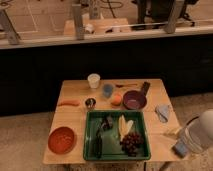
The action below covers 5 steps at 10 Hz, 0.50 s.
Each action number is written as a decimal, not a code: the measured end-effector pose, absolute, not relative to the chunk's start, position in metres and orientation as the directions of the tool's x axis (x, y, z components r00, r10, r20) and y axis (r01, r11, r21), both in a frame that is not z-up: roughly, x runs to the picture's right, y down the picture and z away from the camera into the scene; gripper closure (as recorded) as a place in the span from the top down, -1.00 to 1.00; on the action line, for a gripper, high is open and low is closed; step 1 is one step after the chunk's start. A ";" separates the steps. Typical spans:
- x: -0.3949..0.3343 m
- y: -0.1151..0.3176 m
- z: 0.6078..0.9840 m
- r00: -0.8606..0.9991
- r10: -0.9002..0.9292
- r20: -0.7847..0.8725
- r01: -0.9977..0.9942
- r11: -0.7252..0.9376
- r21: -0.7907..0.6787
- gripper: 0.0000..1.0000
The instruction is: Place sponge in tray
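The sponge is a small blue-grey block lying on the table near its right front corner. It sits at the low left end of my white arm, under my open gripper. The tray is a big dark green rectangle at the table's front middle, to the left of the sponge. It holds yellow banana pieces, dark grapes and a dark utensil.
A pale blue cloth lies on the table's right side, between arm and tray. A purple bowl, orange fruit, blue cup and white cup stand behind the tray. An orange bowl sits front left.
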<state>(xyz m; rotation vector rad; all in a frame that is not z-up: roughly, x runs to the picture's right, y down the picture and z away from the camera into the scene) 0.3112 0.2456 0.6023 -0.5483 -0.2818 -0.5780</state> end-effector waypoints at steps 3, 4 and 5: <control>0.317 0.245 0.609 0.804 -0.457 0.380 0.590 0.690 -0.419 0.60; 0.321 0.245 0.612 0.809 -0.460 0.367 0.585 0.691 -0.424 0.60; 0.324 0.246 0.615 0.811 -0.462 0.358 0.582 0.694 -0.424 0.60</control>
